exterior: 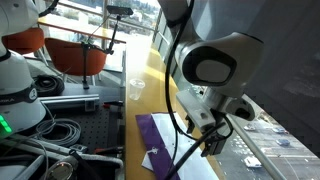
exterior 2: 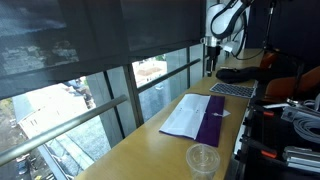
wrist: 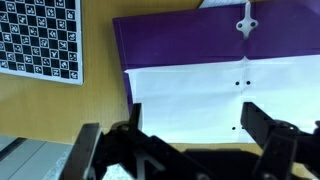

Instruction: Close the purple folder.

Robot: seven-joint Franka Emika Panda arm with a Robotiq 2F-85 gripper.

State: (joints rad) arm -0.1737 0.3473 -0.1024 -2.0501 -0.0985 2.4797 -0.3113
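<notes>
The purple folder (exterior 2: 213, 122) lies open on the wooden table, with white paper sheets (exterior 2: 185, 116) on its other half. In the wrist view the purple cover (wrist: 190, 42) is at the top and the white sheets (wrist: 210, 90) lie below it. The folder also shows in an exterior view (exterior: 152, 132). My gripper (wrist: 185, 140) is open and empty, hovering above the near edge of the white sheets. It shows in both exterior views (exterior: 216, 135) (exterior 2: 214, 46). A small white piece (wrist: 245, 22) lies on the purple cover.
A checkerboard card (wrist: 40, 40) lies on the table beside the folder. A clear plastic cup (exterior 2: 203, 158) stands near the folder's end. The checkerboard card lies further along the table. Windows run along one side, with cables and equipment (exterior: 40, 130) on the other.
</notes>
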